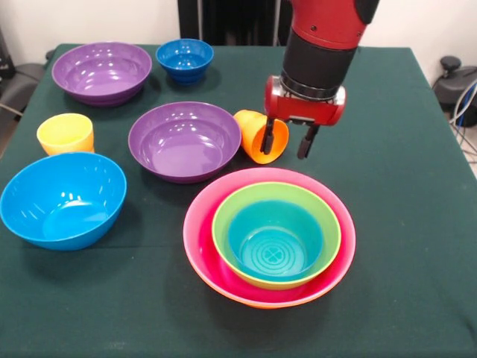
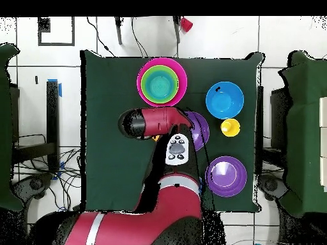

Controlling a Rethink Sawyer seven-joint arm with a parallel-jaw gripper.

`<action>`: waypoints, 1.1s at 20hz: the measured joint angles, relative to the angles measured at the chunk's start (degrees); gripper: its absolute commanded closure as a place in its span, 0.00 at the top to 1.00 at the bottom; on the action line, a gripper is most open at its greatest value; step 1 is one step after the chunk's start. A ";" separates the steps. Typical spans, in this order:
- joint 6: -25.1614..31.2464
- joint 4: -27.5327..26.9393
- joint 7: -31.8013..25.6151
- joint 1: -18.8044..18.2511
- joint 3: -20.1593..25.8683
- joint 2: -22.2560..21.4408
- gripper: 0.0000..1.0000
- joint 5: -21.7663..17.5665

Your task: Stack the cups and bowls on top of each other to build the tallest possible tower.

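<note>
The orange cup [image 1: 256, 134] lies tipped on its side on the green cloth, mouth towards the near right, just behind the tower. My gripper [image 1: 284, 153] hangs open over it: one finger [image 1: 267, 139] crosses the cup's mouth, the other stands clear of its rim. The tower is a pink bowl [image 1: 200, 224] [image 2: 145, 69] in an orange one, with green [image 1: 223, 218] and teal [image 1: 272, 242] bowls nested inside. Apart stand two purple bowls [image 1: 185, 140] [image 1: 101, 71], a dark blue bowl [image 1: 185, 58], a light blue bowl [image 1: 62, 198] [image 2: 224, 99] and a yellow cup [image 1: 65, 133] [image 2: 230, 127].
The green tablecloth [image 1: 402, 186] has open room to the right of the tower and along the near edge. In the overhead view my arm [image 2: 150, 122] hides the gripper, the orange cup and part of one purple bowl [image 2: 200, 127]; the other purple bowl [image 2: 226, 175] shows whole.
</note>
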 measured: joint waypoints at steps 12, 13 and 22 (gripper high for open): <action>4.69 -3.04 0.00 4.97 -5.86 1.32 1.00 0.01; 5.34 -3.57 0.00 5.82 -6.87 1.64 1.00 0.01; 7.38 -6.81 0.07 11.52 -14.16 4.43 1.00 -0.78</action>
